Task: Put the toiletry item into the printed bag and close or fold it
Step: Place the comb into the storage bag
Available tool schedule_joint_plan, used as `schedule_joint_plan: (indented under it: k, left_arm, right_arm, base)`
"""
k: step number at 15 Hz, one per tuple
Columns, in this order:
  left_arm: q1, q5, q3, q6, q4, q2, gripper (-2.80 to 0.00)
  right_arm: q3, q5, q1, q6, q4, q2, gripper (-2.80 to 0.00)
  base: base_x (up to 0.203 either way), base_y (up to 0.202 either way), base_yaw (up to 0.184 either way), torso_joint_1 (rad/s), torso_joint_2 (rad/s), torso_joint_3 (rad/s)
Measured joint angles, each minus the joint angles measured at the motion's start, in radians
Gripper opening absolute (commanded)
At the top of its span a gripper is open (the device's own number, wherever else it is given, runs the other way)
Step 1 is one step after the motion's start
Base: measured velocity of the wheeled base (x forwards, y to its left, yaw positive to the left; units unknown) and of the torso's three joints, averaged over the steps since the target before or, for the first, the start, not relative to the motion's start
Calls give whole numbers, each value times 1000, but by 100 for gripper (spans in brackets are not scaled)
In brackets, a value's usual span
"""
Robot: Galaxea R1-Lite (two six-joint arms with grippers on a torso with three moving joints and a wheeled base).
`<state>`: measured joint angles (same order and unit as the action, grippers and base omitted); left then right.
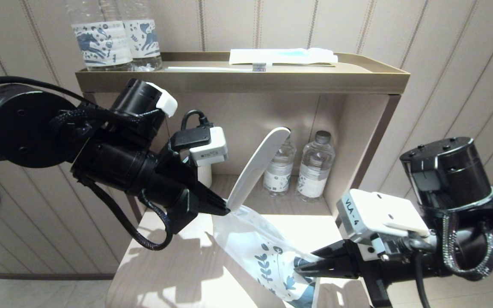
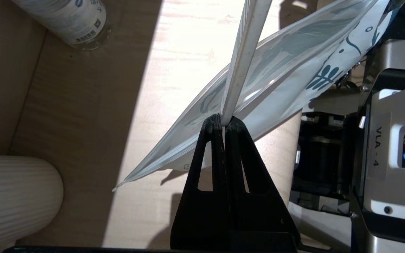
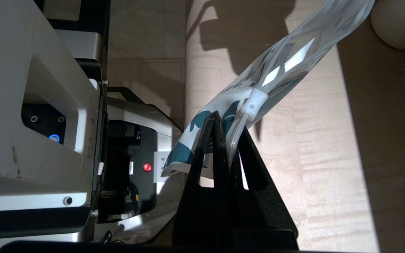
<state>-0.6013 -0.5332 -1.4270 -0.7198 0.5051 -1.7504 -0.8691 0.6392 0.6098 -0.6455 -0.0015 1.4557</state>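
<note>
With the flat white toiletry item point(image 1: 257, 164) pinched upright at its lower end by the left gripper point(image 1: 226, 209) and the printed bag point(image 1: 268, 256) clamped by the right gripper point(image 1: 300, 267) above the table point(image 1: 186, 273), insertion is best achieved by keeping the bag's mouth held open beneath the item's tip.

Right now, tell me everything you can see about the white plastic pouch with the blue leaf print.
The white semi-translucent plastic pouch with dark-blue leaf print hangs slanted above the pale wooden shelf. The right gripper pinches its printed end near the white slider; the left gripper is shut on a flat white comb-like item at its other end.
</note>
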Motion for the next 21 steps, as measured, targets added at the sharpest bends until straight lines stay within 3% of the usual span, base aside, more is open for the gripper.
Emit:
schedule_joint_plan:
  k: [6,10,12,14,17,19,21]
  left_arm:
    - [7,-9,-78,26,49,4,-280]
    - [28,5,-97,194,58,33,-280]
    - [45,7,-77,205,52,46,-280]
    - [56,7,-49,204,49,60,-280]
    - [60,13,-34,176,49,74,-280]
    - [67,74,-35,120,56,74,-280]
    - [74,180,-41,30,91,73,-280]
  right_arm:
    - [6,-11,-8,-3,-4,1,-280]
    - [-1,-192,-13,-36,16,5,-280]
    - [-8,-314,-12,-98,61,12,-280]
    - [-17,-445,-7,-150,79,19,-280]
    - [-39,-530,17,-202,110,17,-280]
    - [-38,-593,39,-241,114,14,-280]
    - [-38,-601,51,-244,115,13,-280]
  base:
    - [0,0,0,0,0,0]
    - [0,0,0,0,0,0]
    - [0,0,0,0,0,0]
    - [0,0,0,0,0,0]
    - [0,0,0,0,0,0]
    - [0,0,0,0,0,0]
    - [0,0,0,0,0,0]
